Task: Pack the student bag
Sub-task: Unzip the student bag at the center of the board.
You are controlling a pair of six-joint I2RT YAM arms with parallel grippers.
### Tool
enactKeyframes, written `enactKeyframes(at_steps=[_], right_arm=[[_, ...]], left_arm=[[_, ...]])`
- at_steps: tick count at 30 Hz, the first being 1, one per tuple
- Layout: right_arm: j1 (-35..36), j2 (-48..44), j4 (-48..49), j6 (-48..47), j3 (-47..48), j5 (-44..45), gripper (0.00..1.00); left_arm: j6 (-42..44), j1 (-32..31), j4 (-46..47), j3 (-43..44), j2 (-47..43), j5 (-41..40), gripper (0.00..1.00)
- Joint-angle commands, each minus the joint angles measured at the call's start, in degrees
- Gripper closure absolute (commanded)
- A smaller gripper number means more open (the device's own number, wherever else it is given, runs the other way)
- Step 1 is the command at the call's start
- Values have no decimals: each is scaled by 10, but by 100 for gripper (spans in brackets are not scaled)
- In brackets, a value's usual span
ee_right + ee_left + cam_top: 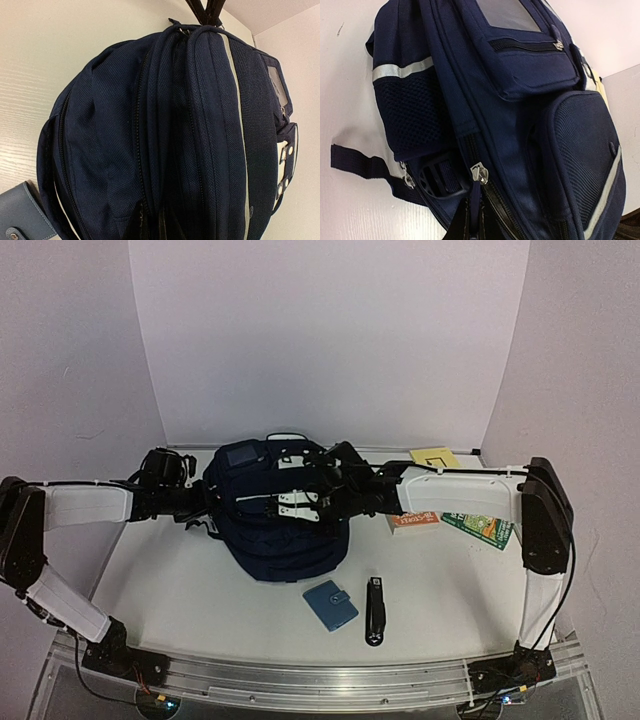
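Student bag [275, 510] sits mid-table [180, 590], lying on its back between the two arms, with white-patched straps on top.

The left gripper [476, 220] is closed tight. A silver zip puller [480, 173] sits right at its fingertips, and it looks pinched by its tab or cord. The right gripper [151, 225] is also closed tight, nipped onto the bag along a zip line at the rounded end. I can't tell if it has fabric or a puller.

As I read it, the main zip looks largely open, but nothing is packed yet. Loose items waiting:
- the light-blue wallet [330, 603], just beside the bag's near edge
- a black tool [375, 610] next to the wallet
- two books [415, 522] to the right
- a yellow pad [435, 457] at the back

Risks:
- The puller is small and slick, so a thin pinch could slip off under load.
- The bag is soft and unanchored. If the arms pull unevenly, the whole bag drags instead of the zip running.
- A drag toward me would shove the wallet, maybe toward the edge.
- Slack fabric could jam in the zip teeth.
- The straps near the right arm could snag it.

Writing: none readable. The bag shows no legible brand, and its clear window pocket [507, 14] looks blank. The book covers have print — too small to read.
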Motion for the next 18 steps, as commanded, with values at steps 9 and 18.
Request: enactKeyframes(at_steps=[9, 18], right_arm=[[42, 21, -107, 91, 57, -47, 100], [57, 99, -106, 214, 209, -69, 75]], left_arm=[[32, 65, 4, 101, 84, -53, 100], [43, 66, -62, 165, 117, -38, 85]])
